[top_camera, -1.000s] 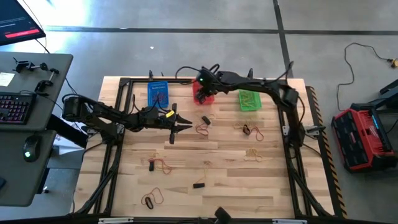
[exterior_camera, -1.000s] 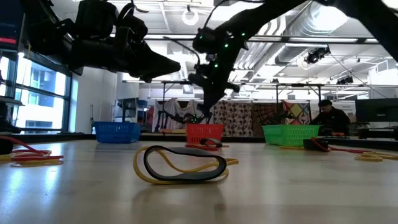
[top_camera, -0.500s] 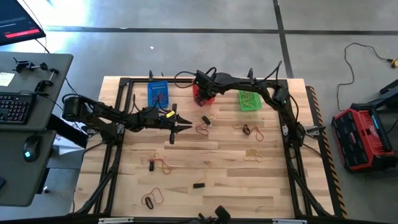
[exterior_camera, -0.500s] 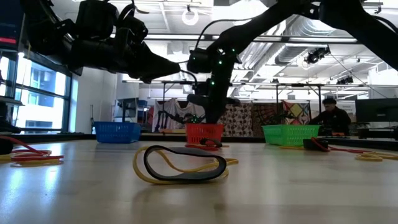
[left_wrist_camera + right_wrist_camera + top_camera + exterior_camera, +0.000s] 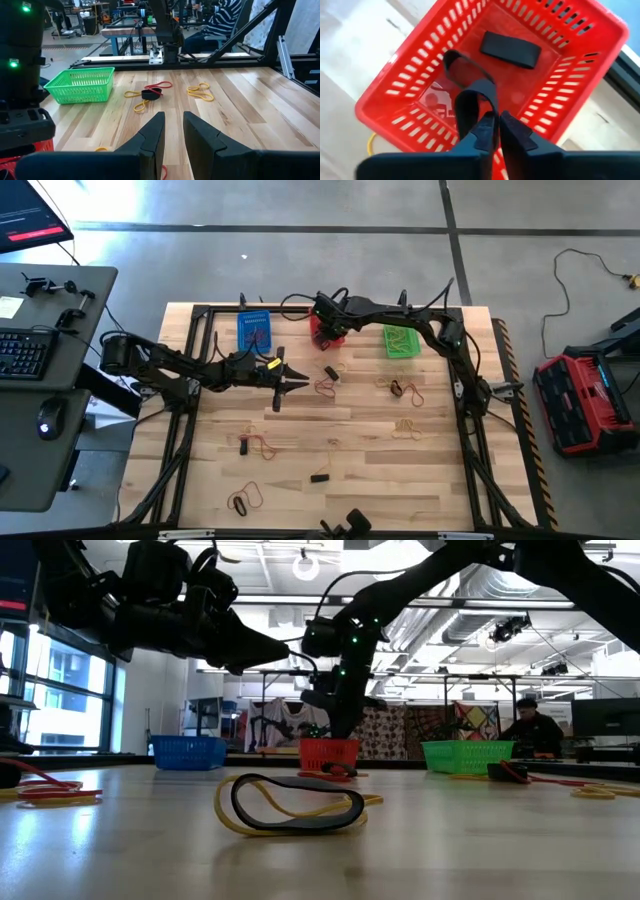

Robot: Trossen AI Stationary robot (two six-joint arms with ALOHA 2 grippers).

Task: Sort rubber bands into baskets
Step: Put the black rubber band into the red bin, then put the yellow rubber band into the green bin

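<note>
Over the red basket (image 5: 600, 30), right gripper (image 5: 493, 125) has dropped lower, fingers easing apart yet pinching a black rubber band (image 5: 470, 95); release looks imminent.

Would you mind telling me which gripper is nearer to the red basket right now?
Right. The right gripper hangs directly over the red basket, pinching a black rubber band above it. The left gripper hovers over the table's middle, well away from it.
</note>
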